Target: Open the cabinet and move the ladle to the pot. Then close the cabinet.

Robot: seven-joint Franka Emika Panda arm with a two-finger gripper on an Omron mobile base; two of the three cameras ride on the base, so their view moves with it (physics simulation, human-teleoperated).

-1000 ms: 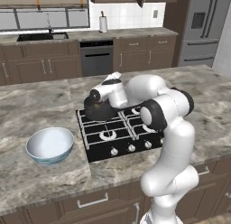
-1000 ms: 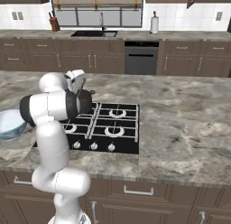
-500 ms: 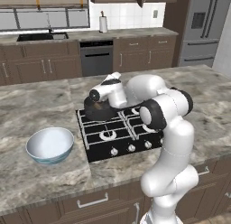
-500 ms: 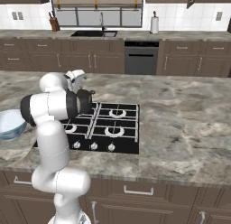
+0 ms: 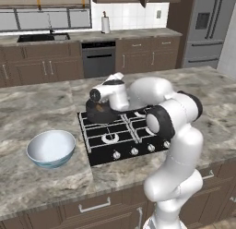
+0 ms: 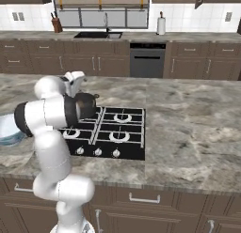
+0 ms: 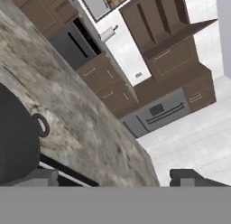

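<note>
A dark pot (image 5: 98,113) stands on the rear left burner of the black cooktop (image 5: 124,135). My gripper (image 5: 97,96) hovers just above the pot's rim, open, with nothing between its fingers. In the right base view the hand (image 6: 75,81) sits over the pot (image 6: 86,106). The hand view has the pot (image 7: 13,144) at the left with its ring handle, and the gripper (image 7: 115,175) spread wide. Far off, the cabinet (image 7: 164,26) stands open with a door swung out. The ladle's brown handle shows inside the pot.
A pale blue bowl (image 5: 50,147) rests on the stone island left of the cooktop. A paper-towel roll (image 5: 105,24) stands on the back counter near the sink (image 6: 98,34). A fridge (image 5: 207,29) fills the far right.
The fingers have spread open above the pot. The arm itself has hardly moved, and the views have not shifted.
</note>
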